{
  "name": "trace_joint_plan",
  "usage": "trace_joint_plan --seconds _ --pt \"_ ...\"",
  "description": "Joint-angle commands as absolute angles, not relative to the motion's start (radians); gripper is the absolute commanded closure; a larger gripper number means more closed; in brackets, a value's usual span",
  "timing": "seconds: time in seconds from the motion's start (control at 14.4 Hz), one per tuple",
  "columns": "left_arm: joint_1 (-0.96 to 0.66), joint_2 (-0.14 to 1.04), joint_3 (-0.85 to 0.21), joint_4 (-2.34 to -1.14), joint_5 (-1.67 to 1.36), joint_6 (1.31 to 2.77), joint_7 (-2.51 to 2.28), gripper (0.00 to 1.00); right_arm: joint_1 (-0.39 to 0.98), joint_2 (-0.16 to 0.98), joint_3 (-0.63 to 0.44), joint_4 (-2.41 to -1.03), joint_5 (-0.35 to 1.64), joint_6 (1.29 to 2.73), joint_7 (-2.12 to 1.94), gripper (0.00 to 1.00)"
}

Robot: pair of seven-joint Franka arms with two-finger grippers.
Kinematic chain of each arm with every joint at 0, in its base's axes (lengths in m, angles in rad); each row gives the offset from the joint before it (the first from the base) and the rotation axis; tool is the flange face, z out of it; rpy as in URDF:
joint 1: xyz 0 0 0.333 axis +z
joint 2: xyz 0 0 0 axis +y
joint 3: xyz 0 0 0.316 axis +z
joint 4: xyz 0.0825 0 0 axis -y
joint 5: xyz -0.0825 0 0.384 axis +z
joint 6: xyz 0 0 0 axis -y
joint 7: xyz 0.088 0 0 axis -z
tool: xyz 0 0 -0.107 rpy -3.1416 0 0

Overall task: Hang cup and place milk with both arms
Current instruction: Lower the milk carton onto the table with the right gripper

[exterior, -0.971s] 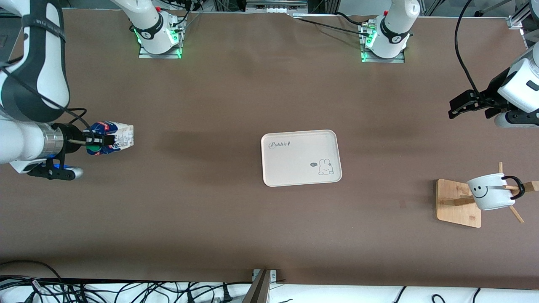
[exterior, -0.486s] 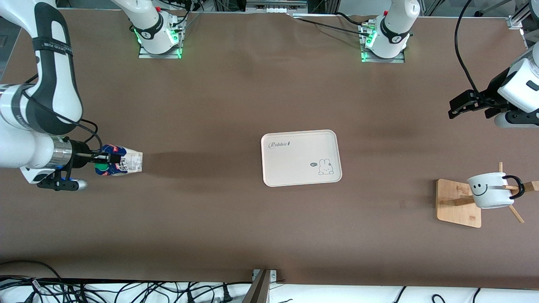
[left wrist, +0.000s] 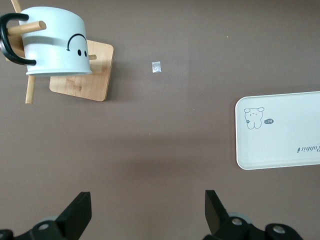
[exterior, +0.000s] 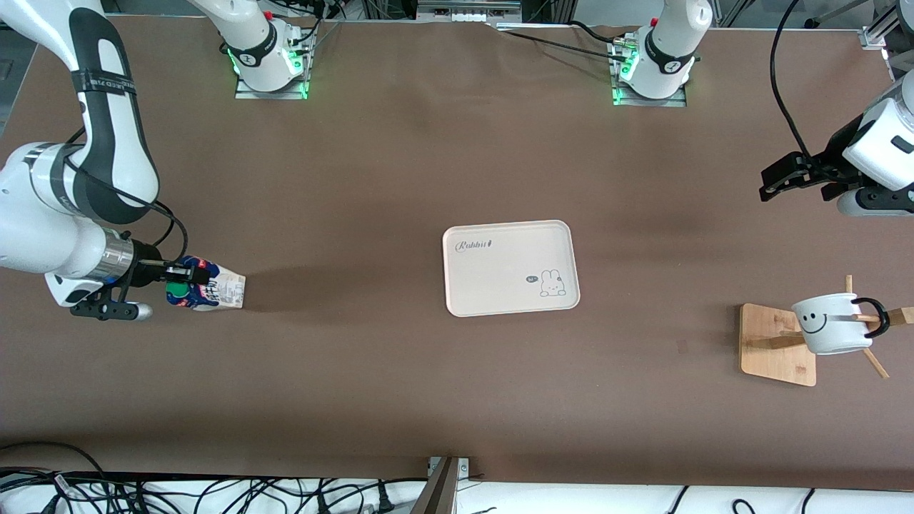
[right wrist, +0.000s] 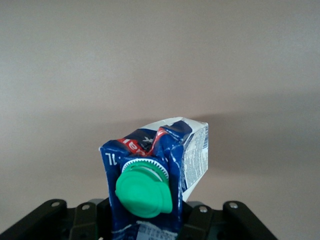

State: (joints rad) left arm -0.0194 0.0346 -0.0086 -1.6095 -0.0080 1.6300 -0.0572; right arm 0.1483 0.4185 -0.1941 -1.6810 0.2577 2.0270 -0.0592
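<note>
The milk carton point(exterior: 207, 288), dark blue and white with a green cap, is held by my right gripper point(exterior: 187, 278) over the table at the right arm's end, about upright with its base toward the table. In the right wrist view the carton point(right wrist: 160, 170) fills the space between the jaws. The white smiley cup point(exterior: 832, 325) hangs by its black handle on a peg of the wooden rack point(exterior: 778, 344) at the left arm's end; it also shows in the left wrist view point(left wrist: 55, 42). My left gripper point(exterior: 778, 178) is open and empty, waiting above the table.
A white tray point(exterior: 510, 267) with a rabbit drawing lies at the table's middle; it also shows in the left wrist view point(left wrist: 285, 130). A small scrap point(left wrist: 157, 66) lies on the table near the rack. Cables lie along the table's nearest edge.
My right gripper has carried the milk carton toward the front camera and slightly toward the tray. The left arm and the cup have not moved.
</note>
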Motion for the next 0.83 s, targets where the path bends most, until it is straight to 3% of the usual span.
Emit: trace_joint_plan --seconds 0.0,0.49,0.62,0.69,0.76 --pt "-0.015 0.046 -0.015 -1.578 -0.005 1.612 -0.067 0.00 0.146 0.376 -0.186 -1.733 0.291 2.077 -0.087 0.76" --pt "-0.015 0.046 -0.015 -1.577 -0.005 1.614 -0.067 0.00 0.146 0.393 -0.187 -1.810 0.368 2.161 -0.175 0.75" --pt "-0.014 0.048 -0.015 -1.577 -0.003 1.615 -0.067 0.00 0.146 0.403 -0.187 -1.810 0.368 2.157 -0.173 0.66" --pt "-0.014 0.048 -0.015 -1.577 -0.003 1.615 -0.067 0.00 0.146 0.403 -0.187 -1.809 0.368 2.155 -0.175 0.38" --pt "-0.014 0.048 -0.015 -1.577 -0.005 1.615 -0.067 0.00 0.149 0.403 -0.189 -1.806 0.368 2.149 -0.167 0.00"
